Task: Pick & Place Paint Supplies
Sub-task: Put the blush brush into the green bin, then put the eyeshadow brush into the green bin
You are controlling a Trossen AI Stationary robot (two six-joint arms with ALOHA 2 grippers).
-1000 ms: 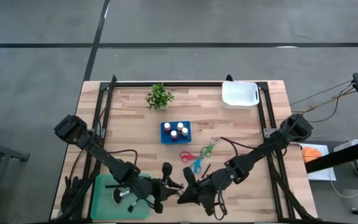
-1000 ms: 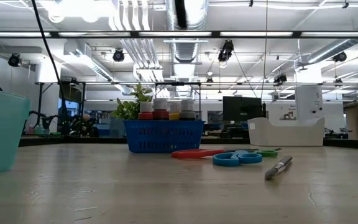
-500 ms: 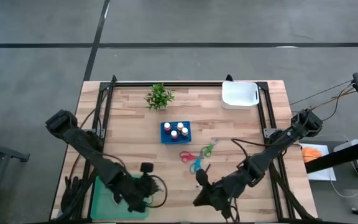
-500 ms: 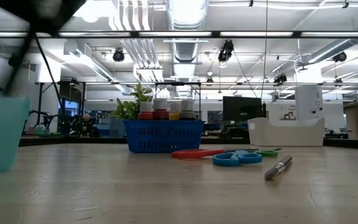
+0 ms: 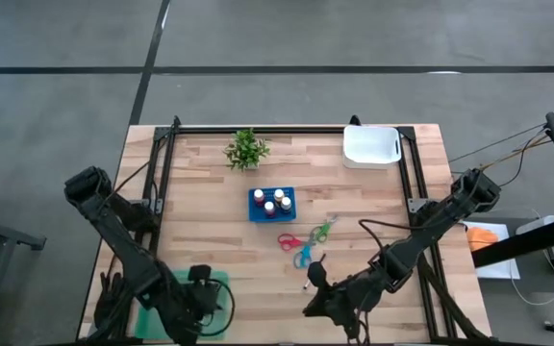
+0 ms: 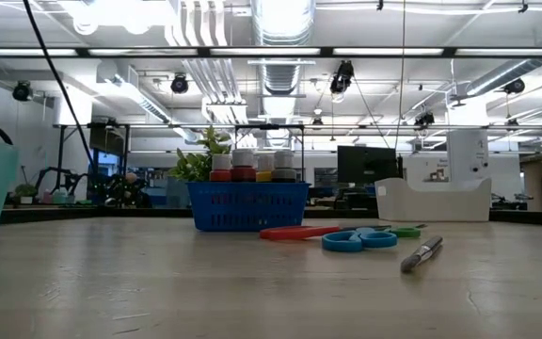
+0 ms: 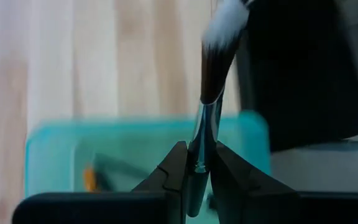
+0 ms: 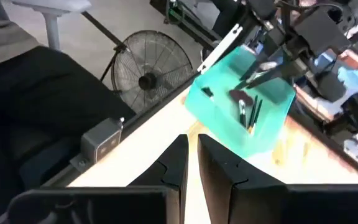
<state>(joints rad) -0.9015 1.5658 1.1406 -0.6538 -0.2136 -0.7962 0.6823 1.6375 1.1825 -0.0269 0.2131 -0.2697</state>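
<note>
Since a second ago your left gripper (image 7: 196, 168) has pulled back from mid-table to the near-left corner, over the teal bin (image 5: 221, 284); your right gripper (image 8: 191, 163) has backed off to the near edge, right of centre. Left fingers are clamped on a brush (image 7: 211, 93), silver ferrule pinched between them, white-tipped bristles pointing out past the fingertips. Right fingers are together, holding nothing.

The right wrist view shows the teal bin across the table with what looks like three brushes inside, plus the left arm above it. The exact count is hard to call.

Your surface is a light wood plank table (image 5: 200, 202) with a black frame rail. On it, counted:
- one blue basket (image 5: 272, 204) at centre holding four paint bottles (image 6: 255, 165) with white caps
- three scissors just near of the basket: red (image 5: 288, 240), blue (image 5: 305, 257), green (image 5: 323, 231), lying close together
- one brush (image 6: 422, 253) loose on the wood, just near the blue scissors
- one white tray (image 5: 371, 146) at the far-right corner
- one potted plant (image 5: 246, 150) at the far side, left of centre

Beyond the table you've got grey floor with dark seams. At table height it's an open workshop: ceiling light strips, ducts, monitors. A floor fan (image 8: 148, 78) stands off the near-left corner.
</note>
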